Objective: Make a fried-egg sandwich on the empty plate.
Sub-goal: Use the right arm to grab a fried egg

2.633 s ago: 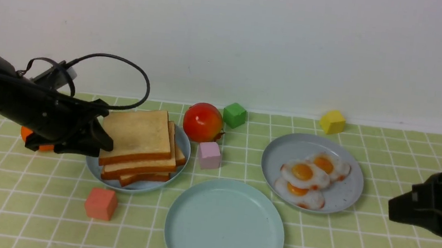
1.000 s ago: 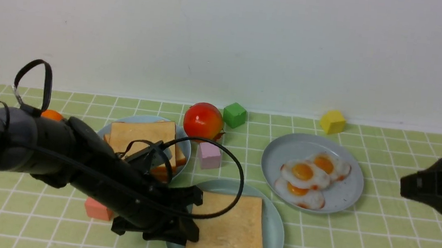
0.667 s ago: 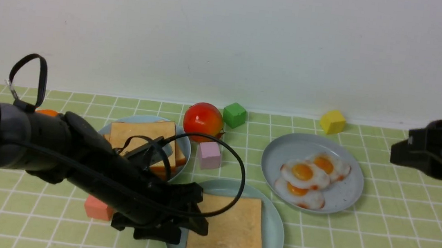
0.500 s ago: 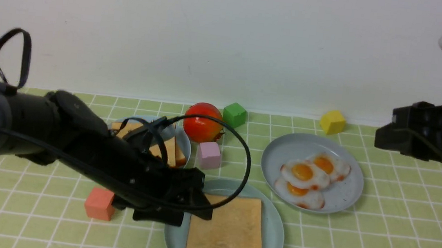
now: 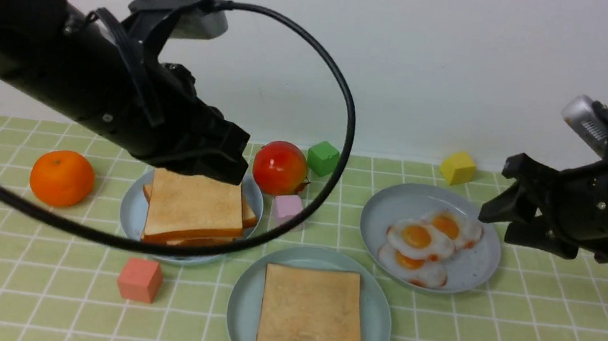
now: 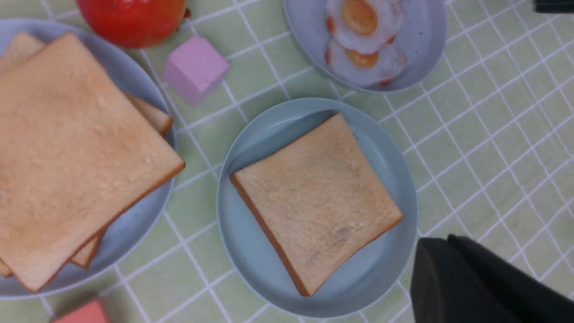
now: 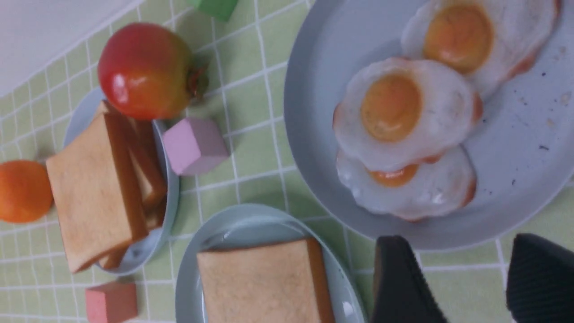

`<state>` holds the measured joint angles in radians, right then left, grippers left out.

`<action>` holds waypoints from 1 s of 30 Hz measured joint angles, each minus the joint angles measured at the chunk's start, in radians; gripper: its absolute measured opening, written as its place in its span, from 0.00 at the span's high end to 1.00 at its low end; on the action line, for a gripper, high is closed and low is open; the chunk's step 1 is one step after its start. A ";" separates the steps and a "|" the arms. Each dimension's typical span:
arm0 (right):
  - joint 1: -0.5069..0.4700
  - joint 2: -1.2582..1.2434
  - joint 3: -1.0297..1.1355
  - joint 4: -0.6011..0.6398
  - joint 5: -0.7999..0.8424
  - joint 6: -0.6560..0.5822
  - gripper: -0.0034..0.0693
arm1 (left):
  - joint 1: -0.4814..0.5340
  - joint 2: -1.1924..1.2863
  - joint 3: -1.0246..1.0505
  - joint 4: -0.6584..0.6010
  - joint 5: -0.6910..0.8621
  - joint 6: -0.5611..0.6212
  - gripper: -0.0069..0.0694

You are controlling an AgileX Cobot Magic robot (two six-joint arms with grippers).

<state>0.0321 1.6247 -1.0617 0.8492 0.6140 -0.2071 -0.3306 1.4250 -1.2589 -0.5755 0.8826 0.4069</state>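
One golden toast slice (image 5: 311,315) lies flat on the mint-green plate (image 5: 242,311) at the front centre. My left gripper (image 5: 228,165) is shut and empty, raised above the stack of loose toast slices (image 5: 195,207) on the left grey-blue plate (image 5: 132,214). In the left wrist view its closed fingers (image 6: 437,242) hang beside the mint plate's rim (image 6: 228,233), apart from the toast (image 6: 316,202). My right gripper (image 5: 493,227) is open and empty at the right edge of the grey-blue plate (image 5: 474,267) with three fried eggs (image 5: 421,239). The right wrist view shows the eggs (image 7: 399,112) beyond the open gripper (image 7: 462,251).
A red fruit (image 5: 279,168), a pink cube (image 5: 287,209) and a green cube (image 5: 322,157) sit behind the mint plate. An orange (image 5: 62,178) is at the left, a salmon cube (image 5: 139,279) at front left, a yellow cube (image 5: 457,167) at the back right. The left arm's cable (image 5: 341,140) loops over the middle.
My left gripper carried a toast slice from the stack to the mint plate, let it go, then rose back over the stack. My right gripper moved left to the egg plate.
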 joint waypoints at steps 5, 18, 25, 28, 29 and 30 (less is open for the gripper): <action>-0.011 0.121 -0.001 0.198 -0.050 -0.210 0.47 | 0.000 0.001 0.014 -0.113 0.013 0.127 0.93; -0.011 0.259 -0.009 0.356 -0.115 -0.368 0.47 | 0.000 0.001 0.023 -0.127 0.010 0.151 0.93; -0.011 0.341 -0.009 0.536 -0.146 -0.430 0.47 | 0.000 0.001 0.023 -0.120 0.006 0.151 0.93; -0.011 0.368 -0.009 0.630 -0.141 -0.503 0.48 | 0.000 0.001 0.023 -0.115 0.006 0.151 0.93; -0.011 0.371 -0.010 0.665 -0.136 -0.539 0.50 | 0.000 0.001 0.023 -0.112 0.007 0.151 0.93; -0.011 0.377 -0.010 0.694 -0.132 -0.572 0.52 | 0.000 0.001 0.023 -0.109 0.007 0.151 0.93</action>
<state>0.0210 2.0013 -1.0714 1.5429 0.4823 -0.7786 -0.3306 1.4257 -1.2362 -0.6842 0.8898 0.5580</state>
